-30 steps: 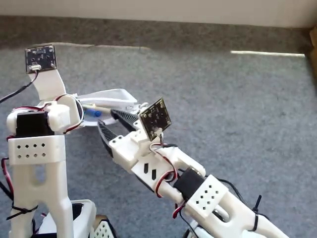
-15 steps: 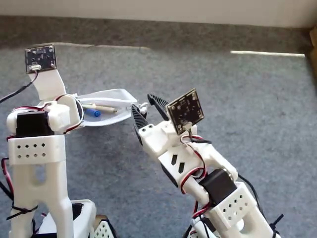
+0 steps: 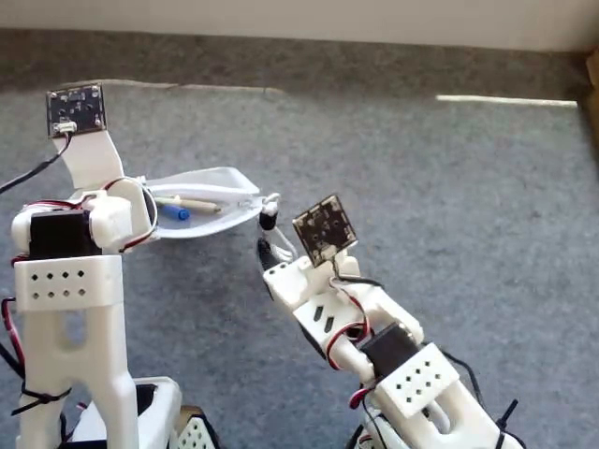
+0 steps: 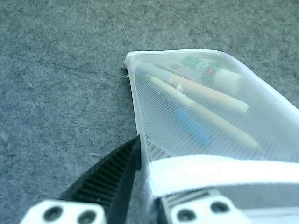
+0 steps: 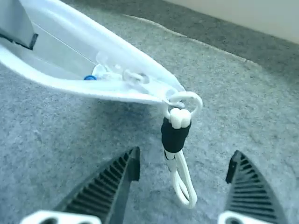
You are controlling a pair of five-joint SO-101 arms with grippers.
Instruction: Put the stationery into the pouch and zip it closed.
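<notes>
Pouch [image 4: 156, 137] with pens [image 4: 205, 109] inside is pinched at its near end by the left gripper [image 4: 142, 182]; right gripper [image 5: 184, 161] spread, zipper pull [image 5: 175, 135] just ahead between its jaws.

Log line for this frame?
left gripper: shut on translucent white pouch | stationery: inside pouch | right gripper: open, by white-and-black zipper pull | zip: open

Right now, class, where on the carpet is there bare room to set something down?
Free: the carpet right of the pouch and right claw, and the strip between pouch and far wall. Crowded: the zipper pull at the open right claw, and the pouch end held by the left claw.
</notes>
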